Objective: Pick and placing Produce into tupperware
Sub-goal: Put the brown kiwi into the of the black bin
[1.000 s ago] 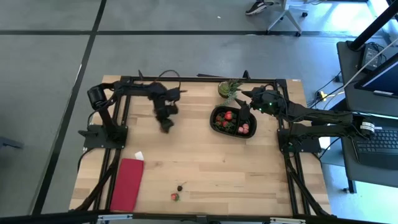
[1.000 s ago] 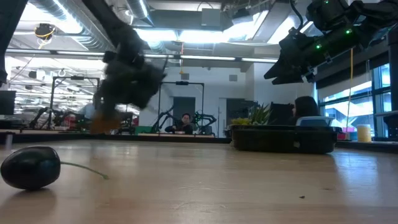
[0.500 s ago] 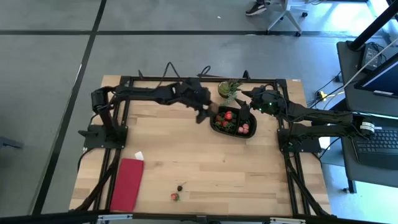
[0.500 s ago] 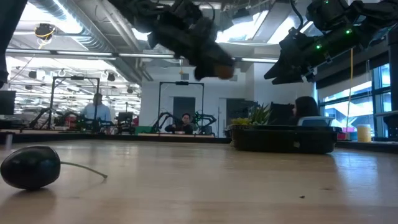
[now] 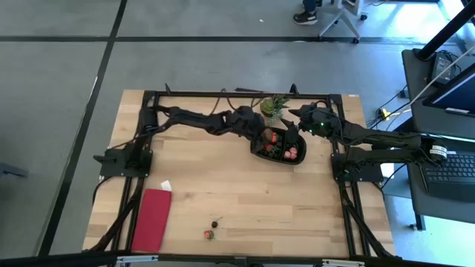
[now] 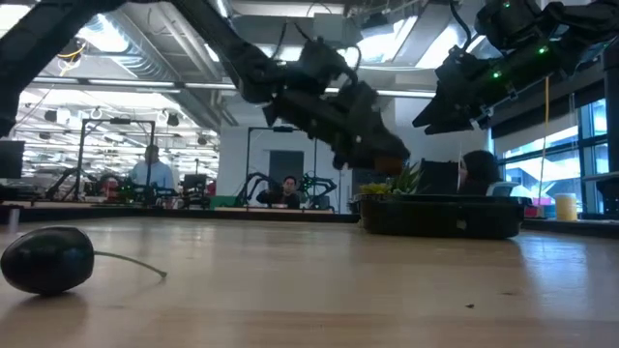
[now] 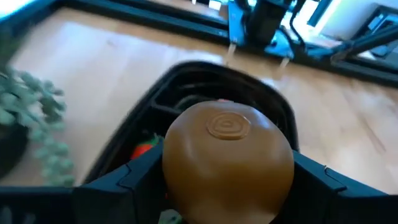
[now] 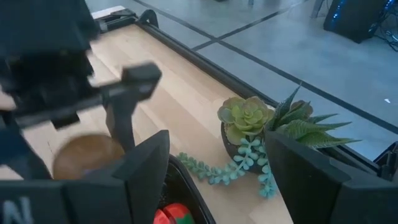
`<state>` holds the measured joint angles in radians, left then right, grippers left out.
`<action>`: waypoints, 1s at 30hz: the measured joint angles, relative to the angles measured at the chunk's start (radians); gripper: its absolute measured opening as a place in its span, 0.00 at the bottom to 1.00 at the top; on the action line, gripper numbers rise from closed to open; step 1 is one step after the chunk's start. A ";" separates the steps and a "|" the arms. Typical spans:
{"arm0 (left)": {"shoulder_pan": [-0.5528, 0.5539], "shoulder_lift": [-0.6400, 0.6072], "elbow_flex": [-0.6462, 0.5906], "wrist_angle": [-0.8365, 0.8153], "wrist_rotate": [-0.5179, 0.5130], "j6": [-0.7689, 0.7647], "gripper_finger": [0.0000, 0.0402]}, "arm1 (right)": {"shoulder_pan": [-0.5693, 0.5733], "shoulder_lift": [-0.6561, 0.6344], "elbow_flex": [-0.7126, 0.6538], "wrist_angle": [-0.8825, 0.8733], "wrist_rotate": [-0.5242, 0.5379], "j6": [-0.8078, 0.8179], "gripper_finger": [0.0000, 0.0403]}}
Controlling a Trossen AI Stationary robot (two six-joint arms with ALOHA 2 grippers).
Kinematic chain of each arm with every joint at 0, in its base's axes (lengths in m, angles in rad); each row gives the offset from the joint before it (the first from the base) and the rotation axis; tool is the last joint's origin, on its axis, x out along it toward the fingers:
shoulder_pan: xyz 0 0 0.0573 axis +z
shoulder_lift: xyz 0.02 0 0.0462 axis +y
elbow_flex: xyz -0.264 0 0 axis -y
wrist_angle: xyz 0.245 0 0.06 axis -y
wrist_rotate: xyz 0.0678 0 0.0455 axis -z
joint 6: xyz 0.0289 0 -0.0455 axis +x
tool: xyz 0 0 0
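Left gripper [image 7: 227, 186] clamps a round brown onion-like produce piece [image 7: 227, 163], poised over the black oval plastic tupperware [image 5: 258, 151] rim. Advice: move further inward, lower, then release gently. Right gripper [image 8: 217, 168] hangs empty, fingers apart, above the far side.

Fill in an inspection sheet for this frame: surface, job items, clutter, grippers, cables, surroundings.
Surface: wooden table, black frame.
Job items: black tupperware holds red produce; two loose pieces near front edge.
Clutter: red cloth, potted plant.
Grippers: left gripper holds a brown round piece over the tupperware; right gripper above it, jaws open, empty.
Cables: along the back frame.
Surroundings: person in the background.
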<state>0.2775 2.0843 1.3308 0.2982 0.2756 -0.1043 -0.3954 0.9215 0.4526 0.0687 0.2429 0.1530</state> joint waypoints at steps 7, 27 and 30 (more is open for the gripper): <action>-0.002 0.038 0.004 -0.027 0.003 0.002 0.60 | 0.000 0.000 0.000 -0.002 0.000 -0.002 0.66; -0.001 0.038 0.003 -0.025 0.002 0.002 0.60 | 0.000 0.000 0.000 -0.038 0.000 -0.001 0.66; -0.002 0.037 0.003 -0.013 0.002 0.002 0.60 | 0.000 0.000 0.000 -0.038 0.000 -0.001 0.66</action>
<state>0.2759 2.1216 1.3342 0.2852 0.2775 -0.1028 -0.3954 0.9215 0.4526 0.0311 0.2428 0.1520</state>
